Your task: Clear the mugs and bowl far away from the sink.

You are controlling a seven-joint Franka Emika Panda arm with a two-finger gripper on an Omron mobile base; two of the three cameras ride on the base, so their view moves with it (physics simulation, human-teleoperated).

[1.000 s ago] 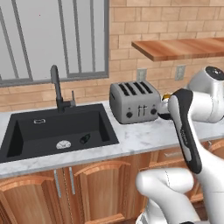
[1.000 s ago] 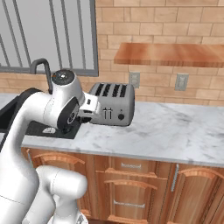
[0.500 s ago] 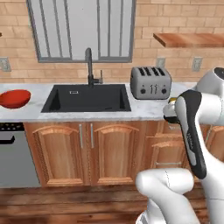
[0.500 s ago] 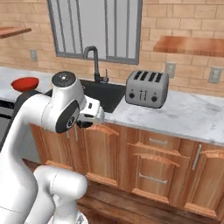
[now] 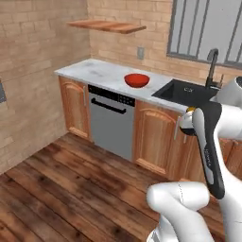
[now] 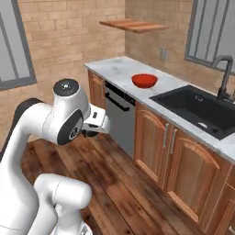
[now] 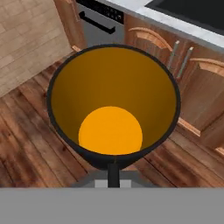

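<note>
**Mug held over the kitchen floor**

Mug [image 7: 113, 105], black with an orange-yellow inside, sits clamped in the robot's closed gripper [image 7: 113, 171], mouth toward the hand camera, above wooden floorboards [image 5: 71, 184] and apart from the cabinets [image 6: 183, 160]. From the left base camera only a sliver of its rim [image 5: 190, 109] seems to show beside the arm. A red bowl [image 5: 136, 80] rests on the marble counter [image 5: 94, 71] above the dishwasher [image 5: 109, 120], just beside the black sink [image 6: 206, 112] with its gooseneck faucet [image 6: 225, 73].

Two mugs [image 7: 112, 109], one bowl [image 5: 136, 80], one sink [image 6: 202, 112]
</note>
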